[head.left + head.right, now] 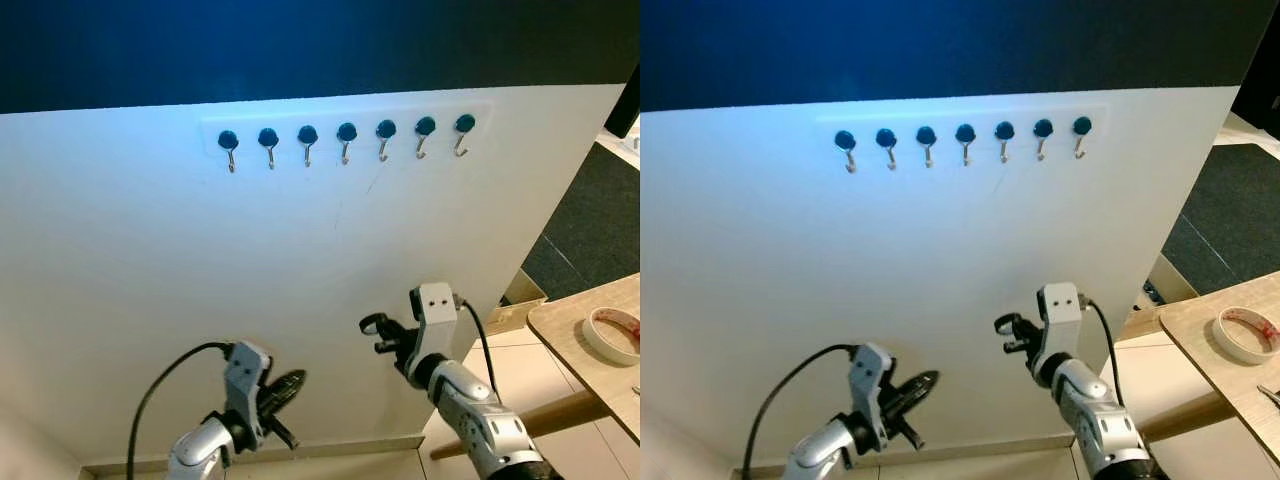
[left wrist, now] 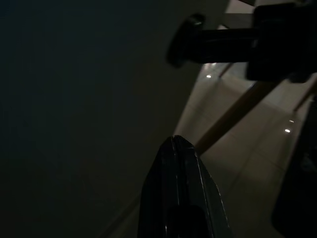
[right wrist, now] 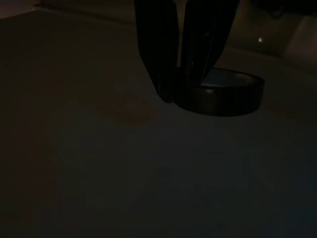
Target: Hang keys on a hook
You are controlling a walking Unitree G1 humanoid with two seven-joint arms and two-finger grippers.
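White wall (image 1: 150, 260), seven bare hooks (image 1: 346, 141)

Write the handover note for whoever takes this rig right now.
Right pincer: shut on a dark ring, held before the white wall, well below the hooks.
Left pincer: shut, empty, low by the wall.
Hooks: seven in a row high on the wall, all bare.
Done: ring is in the grip.
Left: lift it and hang it on a hook.
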